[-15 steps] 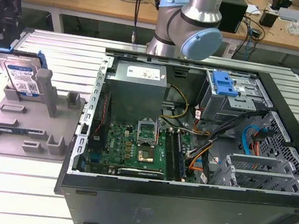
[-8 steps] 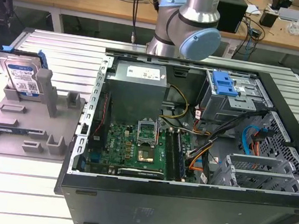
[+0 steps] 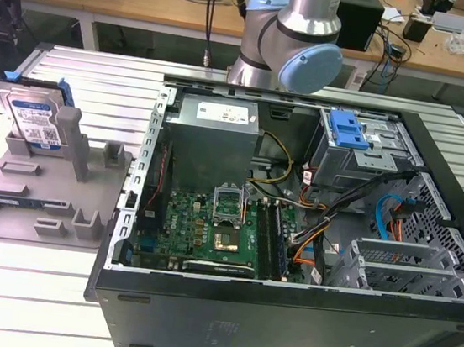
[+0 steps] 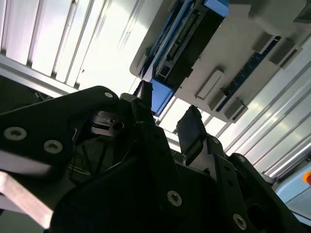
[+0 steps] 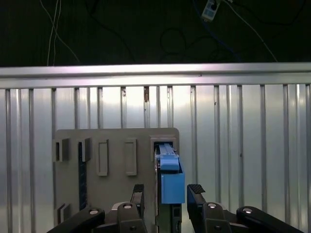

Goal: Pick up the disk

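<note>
Disk [image 5: 170, 177] stands on edge beneath the gripper [image 5: 167, 191], whose fingers [image 5: 196, 193] are spread and empty.

In the first wrist view the two fingers flank the disk's thin, blue-railed edge without gripping it; whether they are at its level cannot be told. A clean grasp likely calls for keeping that edge centred, closing on the flat faces, and lifting straight out of the slot so the rails do not bind. In the exterior view the disk sits upright at the far corner of the grey fixture tray [image 3: 52, 189], on the exterior view's left. The tray lies on the slotted table [image 3: 32, 284], just beside the open computer case [image 3: 280, 332]. Count: one disk, one tray, one case, one gripper.
</note>
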Robot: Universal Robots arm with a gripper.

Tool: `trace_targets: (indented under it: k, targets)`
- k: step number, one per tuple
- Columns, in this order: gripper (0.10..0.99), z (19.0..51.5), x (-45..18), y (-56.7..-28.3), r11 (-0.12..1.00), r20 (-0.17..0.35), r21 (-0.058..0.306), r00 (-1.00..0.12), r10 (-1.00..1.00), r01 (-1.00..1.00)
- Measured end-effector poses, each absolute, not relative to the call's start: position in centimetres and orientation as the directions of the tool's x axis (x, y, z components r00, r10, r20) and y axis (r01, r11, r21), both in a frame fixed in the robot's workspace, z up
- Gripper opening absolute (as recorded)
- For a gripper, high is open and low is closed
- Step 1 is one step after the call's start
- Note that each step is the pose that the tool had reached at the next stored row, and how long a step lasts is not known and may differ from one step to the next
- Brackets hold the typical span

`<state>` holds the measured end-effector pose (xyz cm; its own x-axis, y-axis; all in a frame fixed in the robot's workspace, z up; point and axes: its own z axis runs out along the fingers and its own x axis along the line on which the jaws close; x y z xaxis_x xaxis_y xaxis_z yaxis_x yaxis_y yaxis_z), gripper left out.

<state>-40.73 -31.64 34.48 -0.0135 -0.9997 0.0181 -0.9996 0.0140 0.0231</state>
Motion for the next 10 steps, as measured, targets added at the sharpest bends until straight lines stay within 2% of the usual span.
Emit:
trace_targets:
  k: [10]
  targets:
    - [0.482, 33.86, -40.46, -31.56, -0.002, 0.018, 0.023, 0.003, -1.000, -1.000]
